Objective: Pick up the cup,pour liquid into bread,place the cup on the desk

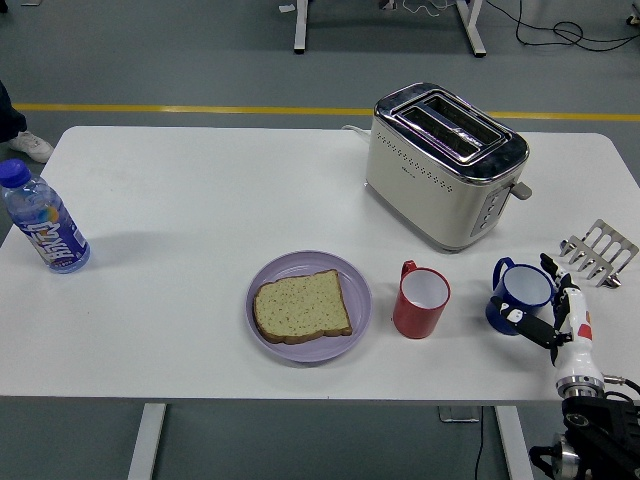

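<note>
A blue cup (518, 288) stands at the table's right front, handle pointing left. My right hand (540, 298) comes up from the lower right corner and brackets the cup's right side. Its thumb (519, 318) lies against the cup's front wall and the other fingers reach up past the rim, spread and not clamped. The cup rests on the table. A red cup (420, 301) stands to the left of the blue one. A slice of bread (300, 306) lies on a purple plate (310, 262) further left. My left arm is out of view.
A cream toaster (440, 165) stands behind the cups. A small metal rack (598, 252) lies at the right edge, just behind my hand. A water bottle (45, 225) stands at the far left edge. A person's shoe shows at the upper left.
</note>
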You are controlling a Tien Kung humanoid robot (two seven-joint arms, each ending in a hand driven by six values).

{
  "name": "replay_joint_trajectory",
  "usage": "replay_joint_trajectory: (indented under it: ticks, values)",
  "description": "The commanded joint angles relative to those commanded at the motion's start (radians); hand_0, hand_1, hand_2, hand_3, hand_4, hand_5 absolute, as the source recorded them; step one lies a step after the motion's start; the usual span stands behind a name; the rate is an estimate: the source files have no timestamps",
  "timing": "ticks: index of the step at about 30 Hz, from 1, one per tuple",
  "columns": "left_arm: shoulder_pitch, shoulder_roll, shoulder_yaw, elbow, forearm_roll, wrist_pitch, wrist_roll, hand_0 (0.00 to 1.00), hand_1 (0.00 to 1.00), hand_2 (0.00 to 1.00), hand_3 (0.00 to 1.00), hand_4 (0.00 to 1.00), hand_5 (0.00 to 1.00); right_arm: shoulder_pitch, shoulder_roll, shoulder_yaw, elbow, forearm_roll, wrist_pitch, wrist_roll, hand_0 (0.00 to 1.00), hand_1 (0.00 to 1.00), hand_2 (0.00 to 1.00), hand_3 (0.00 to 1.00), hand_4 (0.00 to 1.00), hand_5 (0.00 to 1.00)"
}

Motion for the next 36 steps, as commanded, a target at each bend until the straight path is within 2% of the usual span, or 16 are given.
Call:
replay_joint_trajectory:
  ticks: [11, 12, 17, 18, 36]
  values:
    - [0.000, 0.000, -0.004, 0.000, 0.007, 0.001, 0.003, 0.679, 0.683, 0.698, 0.542, 0.251, 0.998, 0.014, 0.006, -0.010, -0.029, 0.029, -0.004, 0.013, 0.926, 0.795, 0.872, 0.846, 0.996, 0.005]
    - [0.000, 0.000, -0.004, 0.000, 0.008, 0.001, 0.003, 0.679, 0.683, 0.698, 0.542, 0.251, 0.998, 0.014, 0.006, -0.010, -0.032, 0.034, -0.005, 0.016, 0.912, 0.772, 0.835, 0.825, 0.993, 0.012]
    - [0.003, 0.000, -0.010, 0.000, 0.019, 0.001, 0.006, 0.679, 0.683, 0.698, 0.542, 0.251, 0.998, 0.014, 0.007, -0.014, -0.040, 0.044, -0.004, 0.017, 0.912, 0.772, 0.835, 0.825, 0.993, 0.012]
    - [0.003, 0.000, -0.010, 0.000, 0.020, 0.001, 0.007, 0.679, 0.683, 0.698, 0.542, 0.251, 0.998, 0.013, 0.007, -0.014, -0.041, 0.044, -0.003, 0.017, 0.875, 0.741, 0.797, 0.805, 0.991, 0.019]
    - [0.010, 0.000, -0.012, 0.000, 0.025, 0.000, 0.007, 0.679, 0.683, 0.698, 0.542, 0.251, 0.998, 0.011, 0.009, -0.019, -0.050, 0.065, -0.003, 0.028, 0.843, 0.686, 0.743, 0.765, 0.983, 0.033]
